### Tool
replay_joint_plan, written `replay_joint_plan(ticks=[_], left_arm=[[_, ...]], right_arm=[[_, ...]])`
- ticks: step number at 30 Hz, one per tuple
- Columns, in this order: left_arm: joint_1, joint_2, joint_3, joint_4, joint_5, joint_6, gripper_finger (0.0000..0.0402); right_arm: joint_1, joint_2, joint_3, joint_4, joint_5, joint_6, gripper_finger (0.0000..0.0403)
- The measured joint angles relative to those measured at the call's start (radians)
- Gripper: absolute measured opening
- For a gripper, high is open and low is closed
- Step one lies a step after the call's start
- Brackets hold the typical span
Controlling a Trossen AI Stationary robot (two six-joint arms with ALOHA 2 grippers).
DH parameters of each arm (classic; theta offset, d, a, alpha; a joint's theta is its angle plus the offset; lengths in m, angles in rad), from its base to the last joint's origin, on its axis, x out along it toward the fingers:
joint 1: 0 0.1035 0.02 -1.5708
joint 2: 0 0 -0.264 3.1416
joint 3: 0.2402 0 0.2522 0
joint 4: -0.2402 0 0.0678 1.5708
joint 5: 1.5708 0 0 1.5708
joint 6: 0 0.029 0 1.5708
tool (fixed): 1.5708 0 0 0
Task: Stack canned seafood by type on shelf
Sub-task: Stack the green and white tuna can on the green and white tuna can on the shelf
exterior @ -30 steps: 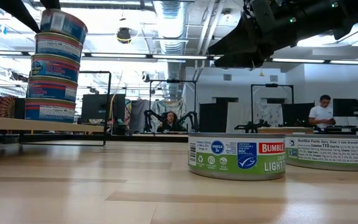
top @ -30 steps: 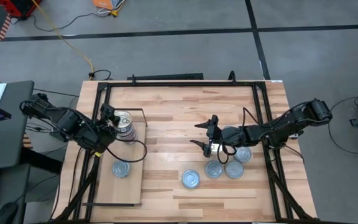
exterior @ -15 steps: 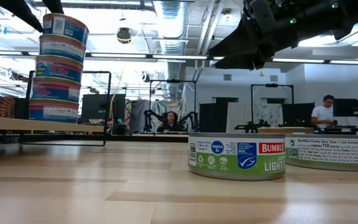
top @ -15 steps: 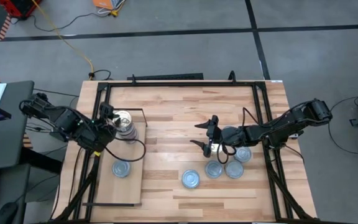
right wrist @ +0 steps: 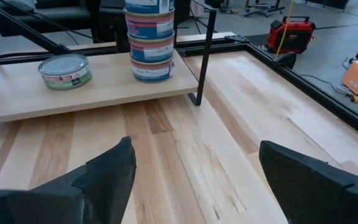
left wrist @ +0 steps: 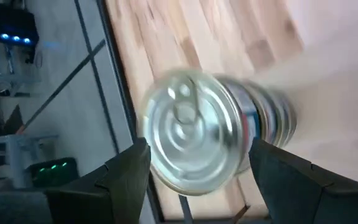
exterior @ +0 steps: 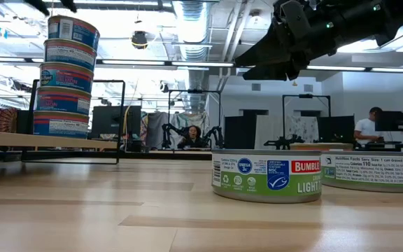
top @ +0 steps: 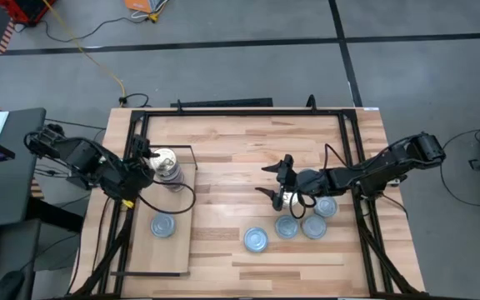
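Slatted butcher-block tabletop [top: 240,142]: pale plain-wood shelf board [top: 177,250], six loose flat round tins [top: 256,240] | Board: tin stack [top: 167,164], single tin [top: 162,226]

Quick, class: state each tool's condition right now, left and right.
Left tool: open, over the stacked tins, holding nothing.
Right tool: open, empty.

Blue-and-pink-labelled stacked tins [exterior: 64,75] stand on the pale wood shelf [right wrist: 55,93]; green-labelled tin [exterior: 266,175] shows red lettering.
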Motion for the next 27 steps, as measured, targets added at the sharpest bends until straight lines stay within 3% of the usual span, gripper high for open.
replay_joint_plan(ticks=[3, 8, 11, 15, 21, 27], left_arm=[[0.000, -0.001, 0.064, 0.048, 0.050, -0.017, 0.0251], [0.001, -0.004, 0.044, 0.365, 0.131, 0.043, 0.0231], [0.015, 0.034, 0.014, 0.519, 0.115, 0.051, 0.0222], [0.101, 0.113, -0.020, 0.689, 0.221, 0.071, 0.0211], [0.235, 0.287, -0.025, 0.866, 0.499, 0.092, 0.0206], [0.258, 0.456, -0.025, 0.954, 0.529, 0.156, 0.0206]], right_arm=[[-0.004, 0.000, 0.000, 0.001, 0.000, 0.002, 0.0363], [-0.022, 0.000, 0.000, -0.028, -0.028, 0.040, 0.0363], [-0.044, -0.007, 0.000, -0.095, -0.094, 0.102, 0.0363], [-0.070, -0.026, 0.000, -0.175, -0.134, 0.165, 0.0363], [-0.066, -0.065, 0.030, -0.302, -0.240, 0.206, 0.0362], [0.001, -0.061, 0.053, -0.422, -0.393, 0.214, 0.0341]])
